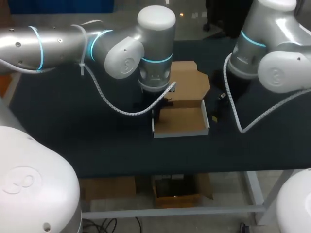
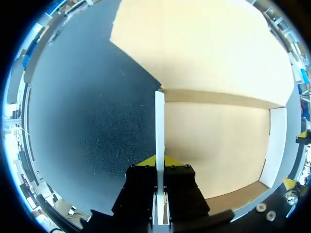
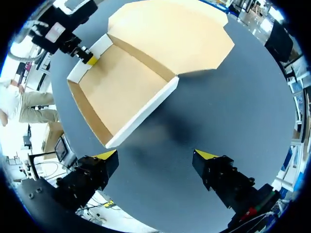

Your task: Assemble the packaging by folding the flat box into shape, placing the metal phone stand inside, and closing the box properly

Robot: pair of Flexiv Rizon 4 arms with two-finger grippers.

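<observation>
Box formed, nothing packed yet
Overhead, our brown cardboard box sat on the black table, walls up, lid open (no stand seen). Left wrist: left gripper pinched its white side wall. Right wrist: right gripper gaped empty beside it.

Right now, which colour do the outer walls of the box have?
White; the box is tan inside. The right wrist view shows it best.

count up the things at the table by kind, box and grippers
cardboard box: 1
grippers: 2, the left gripper shut on the box's side wall, the right gripper open over bare table
total: 3
</observation>
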